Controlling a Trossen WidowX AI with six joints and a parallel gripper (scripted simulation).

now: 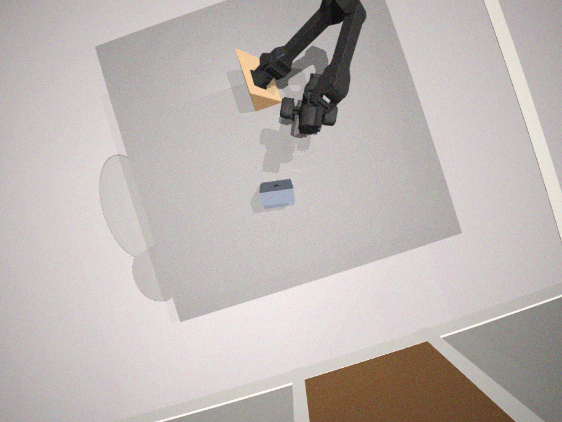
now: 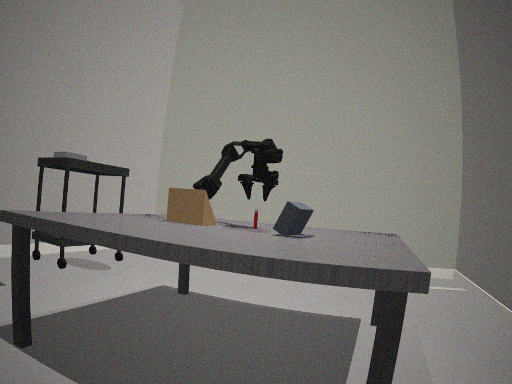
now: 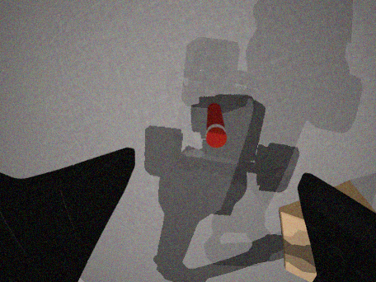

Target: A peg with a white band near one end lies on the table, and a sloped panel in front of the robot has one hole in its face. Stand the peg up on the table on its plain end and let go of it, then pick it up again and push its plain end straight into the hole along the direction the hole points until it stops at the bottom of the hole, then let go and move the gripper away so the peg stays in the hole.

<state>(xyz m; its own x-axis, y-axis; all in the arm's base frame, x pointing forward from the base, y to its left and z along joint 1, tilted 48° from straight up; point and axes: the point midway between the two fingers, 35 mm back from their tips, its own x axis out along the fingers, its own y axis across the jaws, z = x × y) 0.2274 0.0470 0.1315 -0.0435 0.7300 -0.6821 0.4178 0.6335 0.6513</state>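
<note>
A red peg [image 2: 256, 219] [image 3: 215, 124] stands upright on the table, its white band near the top end. My gripper [image 2: 256, 200] [image 3: 221, 170] is open and empty. It points down and hangs above the peg, which shows between and a little beyond the fingertips in the wrist view. In the top view the arm hides most or all of the peg. The blue-grey sloped panel block [image 1: 277, 197] [image 2: 293, 219] stands on the table; its hole [image 1: 275, 185] shows in the darker face in the top view.
An orange wedge-shaped block [image 1: 267, 102] [image 2: 186, 206] [image 3: 295, 235] stands beside the arm's base, on the other side of the peg from the panel. The table edge [image 2: 231, 258] runs along the near side in the exterior view. A side cart [image 2: 84, 165] stands behind.
</note>
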